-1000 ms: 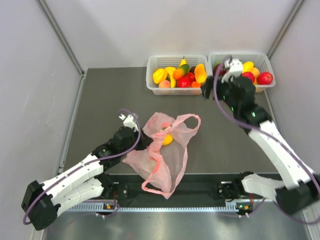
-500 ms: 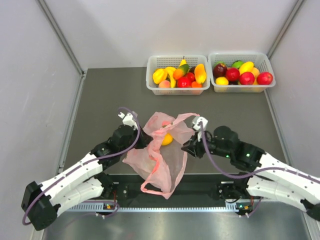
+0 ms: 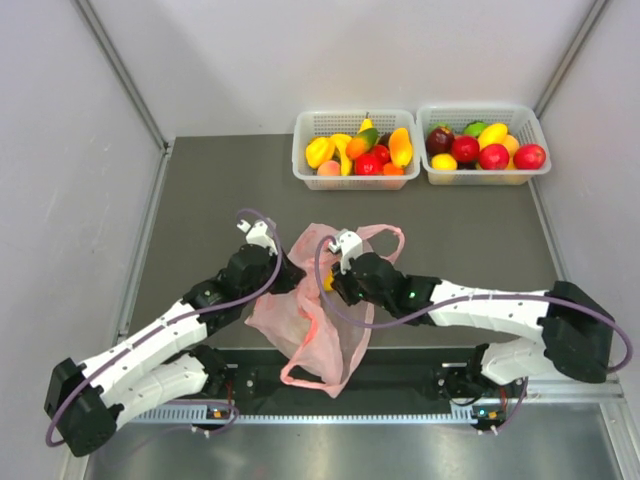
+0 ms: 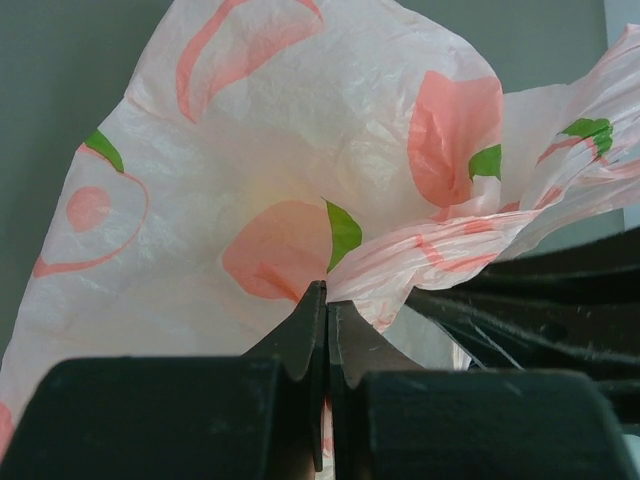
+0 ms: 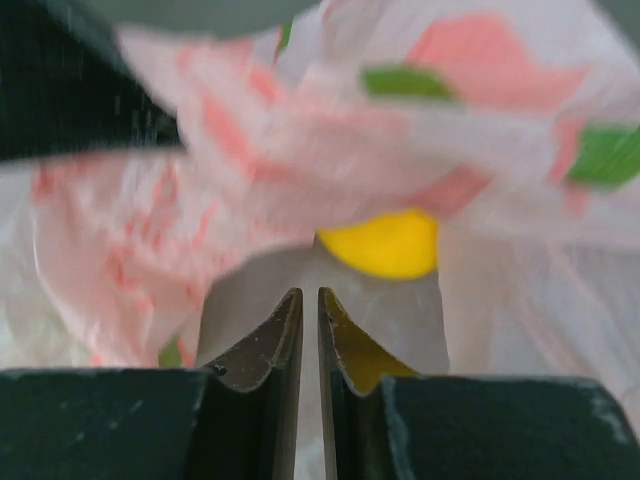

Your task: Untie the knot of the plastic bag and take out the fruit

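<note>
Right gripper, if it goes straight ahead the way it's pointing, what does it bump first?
Probably the yellow fruit just ahead of the right gripper, though thin plastic bag film may come first.

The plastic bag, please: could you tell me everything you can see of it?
The plastic bag is thin, crinkly, translucent pink film printed with peach shapes and green leaves. It lies crumpled on the dark table between the arms, with one loop handle toward the baskets and another at the near edge. The left claw is shut, pinching a fold of it. The right claw, nearly closed, sits among the film, where a yellow fruit shows.
</note>
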Robot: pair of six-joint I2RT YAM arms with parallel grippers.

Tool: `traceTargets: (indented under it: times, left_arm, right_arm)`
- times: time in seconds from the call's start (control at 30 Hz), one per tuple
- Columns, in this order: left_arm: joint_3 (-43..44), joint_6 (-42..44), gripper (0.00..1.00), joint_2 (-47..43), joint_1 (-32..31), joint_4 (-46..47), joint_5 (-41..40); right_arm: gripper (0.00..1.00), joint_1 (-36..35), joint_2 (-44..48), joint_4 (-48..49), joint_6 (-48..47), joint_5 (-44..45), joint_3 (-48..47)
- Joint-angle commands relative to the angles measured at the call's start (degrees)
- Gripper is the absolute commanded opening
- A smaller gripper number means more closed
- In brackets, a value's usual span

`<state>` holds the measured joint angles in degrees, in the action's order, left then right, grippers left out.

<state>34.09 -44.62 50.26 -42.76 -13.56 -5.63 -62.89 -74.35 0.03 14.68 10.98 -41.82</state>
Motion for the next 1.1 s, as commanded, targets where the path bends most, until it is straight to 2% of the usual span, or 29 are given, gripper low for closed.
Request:
traceTargets:
  times: [0.0, 0.1, 0.3, 0.53, 0.67, 0.77, 0.93, 1.07]
  left_arm:
    - [2.30, 0.68, 0.00, 0.36, 0.22, 1.08, -0.44]
    - [2.04, 0.76, 0.00, 0.54, 0.22, 1.34, -0.26]
    - [1.51, 0.85, 0.00, 0.98, 0.22, 2.14, 0.09]
    - [0.72, 0.76, 0.00, 1.51, 0.22, 3.19, 0.97]
    - [0.54, 0.59, 0.00, 2.03, 0.22, 3.72, 1.50]
    - [0.37, 0.59, 0.00, 1.77, 0.22, 3.81, 1.41]
    - [-0.07, 0.50, 0.00, 1.42, 0.22, 4.51, 1.32]
    - [-0.25, 0.06, 0.00, 2.73, 0.22, 5.82, 2.20]
  right_arm:
    - [0.11, -0.56, -3.16, 12.53, 6.58, 8.52, -4.32]
    - [0.09, -0.56, -7.29, 15.17, 8.61, 9.93, -6.94]
    - [0.00, 0.93, -18.01, 11.58, 10.54, 12.39, -15.02]
    - [0.00, 1.72, -25.40, 14.20, 12.13, 17.31, -17.24]
    - [0.00, 2.86, -30.06, 11.67, 12.31, 19.16, -19.78]
    - [0.00, 3.48, -30.25, 7.63, 12.74, 18.55, -21.11]
    - [0.00, 3.74, -25.59, 3.32, 12.83, 18.72, -16.89]
    - [0.00, 4.71, -22.34, -1.77, 11.52, 13.64, -15.40]
